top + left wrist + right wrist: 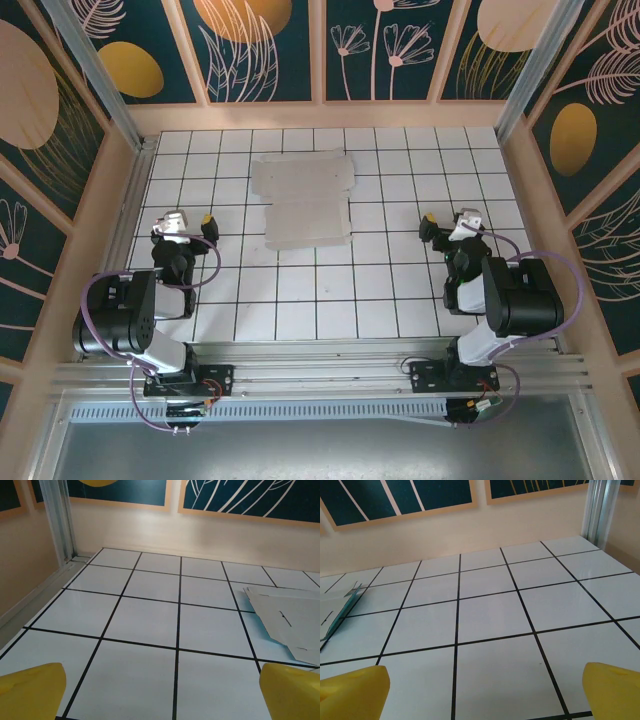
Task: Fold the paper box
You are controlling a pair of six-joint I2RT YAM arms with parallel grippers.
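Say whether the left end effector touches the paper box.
Apart. The top view shows bare tiles between the left end effector and the paper box.

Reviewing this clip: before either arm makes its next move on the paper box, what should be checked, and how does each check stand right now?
1. Paper box unfolded, pale side up: ok.
2. Left gripper open: ok.
3. Right gripper open: ok.
4. Both grippers apart from the box, nothing held: ok.
5. Box lies wholly on the table, away from the walls: ok.
6. Sheet flat against the table: cannot tell; the edge nearest the right arm looks slightly lifted in the right wrist view.
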